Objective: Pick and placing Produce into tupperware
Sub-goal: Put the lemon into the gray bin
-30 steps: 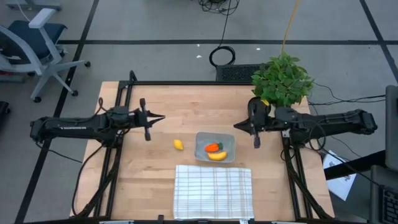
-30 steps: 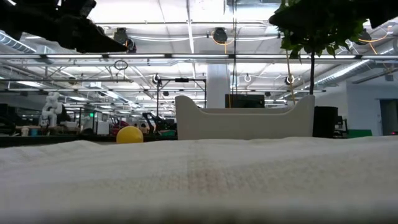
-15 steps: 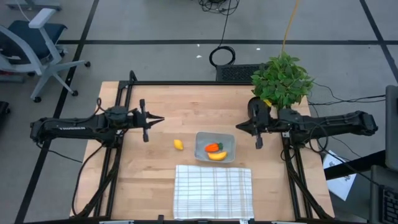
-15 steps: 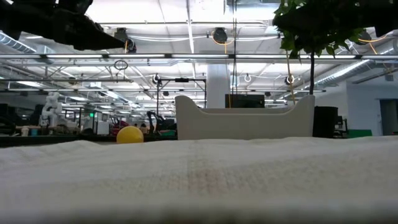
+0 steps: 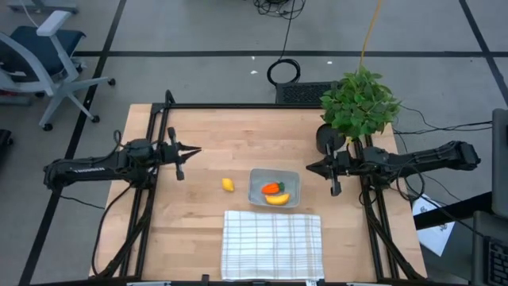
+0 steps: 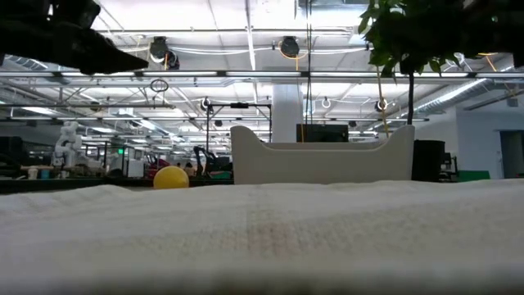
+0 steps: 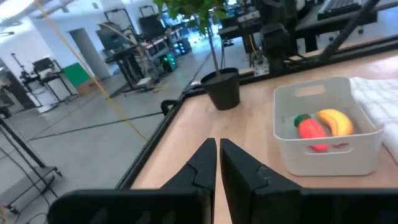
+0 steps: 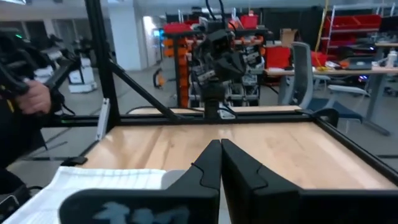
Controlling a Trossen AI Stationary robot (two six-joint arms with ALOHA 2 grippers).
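Observation:
The grey-clear tupperware (image 5: 275, 187) stands on the wooden table and holds the orange carrot (image 5: 271, 188) and the yellow banana (image 5: 277, 199). The left wrist view also shows the tupperware (image 7: 323, 134), carrot (image 7: 311, 132) and banana (image 7: 336, 121). The small rounded yellow fruit (image 5: 228, 184) lies on the bare table left of the tupperware; the low view shows this fruit (image 6: 171, 178) too. My left gripper (image 5: 197, 149) hovers shut, left of and beyond the fruit. My right gripper (image 5: 309, 167) hovers shut to the right of the tupperware. Both are empty.
A white checked cloth (image 5: 271, 244) lies at the near edge, just in front of the tupperware. A leafy potted plant (image 5: 359, 103) stands at the far right corner, close to my right arm. A person (image 8: 25, 106) shows beyond the table in the right wrist view.
Both arms have drawn back from the middle of the table: my left gripper toward the left edge, my right gripper toward the right edge. Both stay shut. The fruit, tupperware and cloth have not moved.

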